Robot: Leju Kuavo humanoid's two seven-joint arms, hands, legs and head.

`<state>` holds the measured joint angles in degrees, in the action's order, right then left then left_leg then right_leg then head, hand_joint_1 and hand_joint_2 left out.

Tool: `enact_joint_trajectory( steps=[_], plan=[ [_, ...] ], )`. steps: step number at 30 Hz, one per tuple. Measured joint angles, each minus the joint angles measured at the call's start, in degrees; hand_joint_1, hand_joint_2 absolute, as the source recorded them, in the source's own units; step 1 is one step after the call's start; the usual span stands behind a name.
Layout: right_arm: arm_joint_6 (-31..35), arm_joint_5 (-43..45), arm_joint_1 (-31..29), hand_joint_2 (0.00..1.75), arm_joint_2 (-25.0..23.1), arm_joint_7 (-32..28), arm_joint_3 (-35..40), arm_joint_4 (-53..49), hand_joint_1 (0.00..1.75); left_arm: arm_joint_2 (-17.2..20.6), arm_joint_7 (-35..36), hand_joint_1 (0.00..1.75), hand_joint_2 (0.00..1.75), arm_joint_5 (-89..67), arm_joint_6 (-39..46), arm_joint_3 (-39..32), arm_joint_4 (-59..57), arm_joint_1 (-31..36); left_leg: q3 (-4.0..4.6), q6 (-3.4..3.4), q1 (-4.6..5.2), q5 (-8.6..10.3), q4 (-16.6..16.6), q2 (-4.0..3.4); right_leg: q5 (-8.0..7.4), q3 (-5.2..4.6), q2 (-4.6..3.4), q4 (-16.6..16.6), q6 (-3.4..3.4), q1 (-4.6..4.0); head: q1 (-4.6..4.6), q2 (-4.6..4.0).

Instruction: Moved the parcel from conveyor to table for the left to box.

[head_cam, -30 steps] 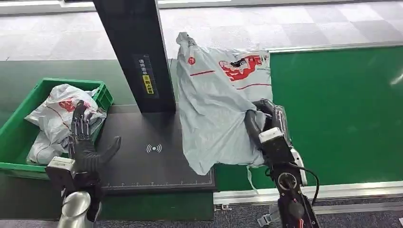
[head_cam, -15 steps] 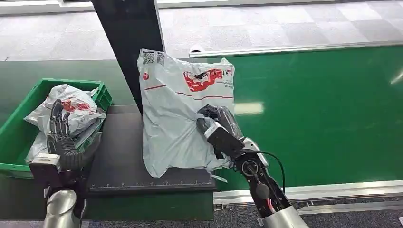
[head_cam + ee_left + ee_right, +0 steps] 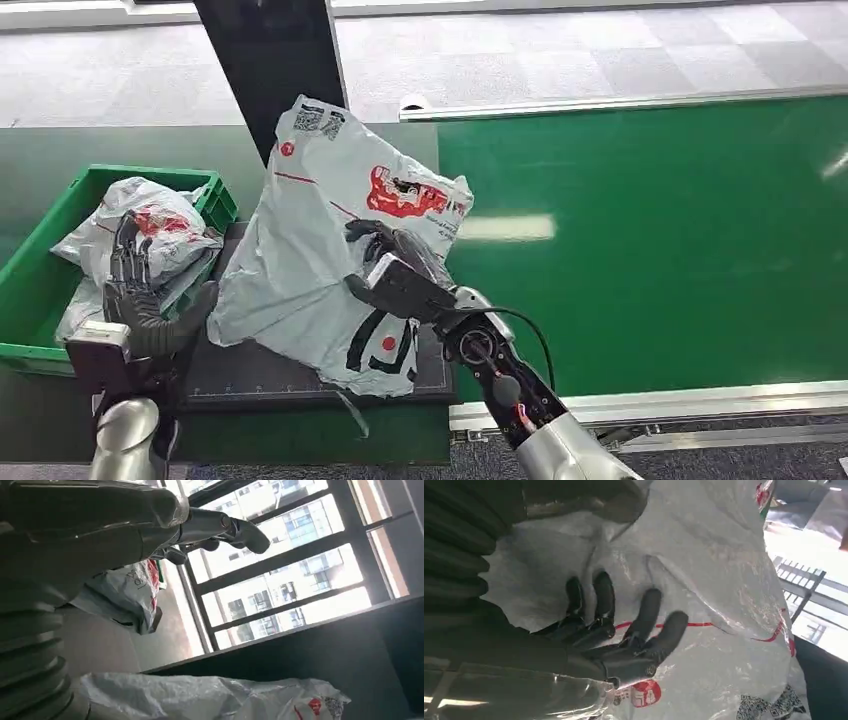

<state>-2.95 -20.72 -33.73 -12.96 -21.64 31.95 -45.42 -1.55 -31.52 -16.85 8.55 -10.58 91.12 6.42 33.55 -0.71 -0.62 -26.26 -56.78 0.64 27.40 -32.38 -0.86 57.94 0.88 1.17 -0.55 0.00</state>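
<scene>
One grey parcel on the table, one green crate, two bagged parcels inside

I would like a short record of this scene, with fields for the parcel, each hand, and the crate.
parcel: grey bag lying mostly on the black table, one end leaning on the black post
right hand: fingers spread on the parcel
left hand: open, raised beside the crate, holding nothing
crate: green, left of the table, holds other bags
</scene>
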Motion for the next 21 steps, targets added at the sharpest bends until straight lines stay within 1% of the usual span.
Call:
enact_joint_trajectory(
  steps=[6, 14, 17, 21],
  plan=[
    [-0.1, 2.9, -0.7, 0.00, -0.1, 0.6, -0.2, 1.6, 0.00, 0.4, 0.0, 0.00, 1.75, -0.2, -0.7, 1.6, -1.7, 1.1, 0.00, 0.00, 0.00, 0.00, 0.0, 0.00, 0.00, -0.01, 0.00, 0.0, 0.00, 0.00, 0.00, 0.00],
    [-1.9, 6.9, -1.4, 0.00, -0.1, 0.7, -1.6, 3.2, 0.00, 0.9, 1.3, 0.00, 1.75, -1.1, -2.2, 4.8, -4.0, 4.3, 0.00, 0.00, 0.00, 0.00, 0.0, 0.00, -0.01, 0.00, 0.00, 0.0, 0.00, 0.00, -0.02, 0.00],
    [-1.8, 7.7, -1.6, 0.00, -0.3, 0.7, -2.1, 3.6, 0.00, 1.2, 1.7, 0.00, 1.75, -1.3, -2.6, 6.0, -5.1, 5.9, 0.00, 0.00, 0.00, 0.00, 0.0, 0.00, -0.01, -0.01, 0.00, 0.0, 0.00, 0.00, -0.02, 0.00],
    [0.0, 8.7, -1.6, 0.00, -0.4, -0.3, -3.0, 3.2, 0.00, 1.5, 2.6, 0.00, 1.75, -2.9, -3.8, 8.6, -5.7, 6.3, 0.00, 0.00, 0.00, 0.00, 0.0, 0.00, -0.01, -0.03, 0.00, 0.0, 0.00, 0.00, -0.02, 0.00]
  ],
)
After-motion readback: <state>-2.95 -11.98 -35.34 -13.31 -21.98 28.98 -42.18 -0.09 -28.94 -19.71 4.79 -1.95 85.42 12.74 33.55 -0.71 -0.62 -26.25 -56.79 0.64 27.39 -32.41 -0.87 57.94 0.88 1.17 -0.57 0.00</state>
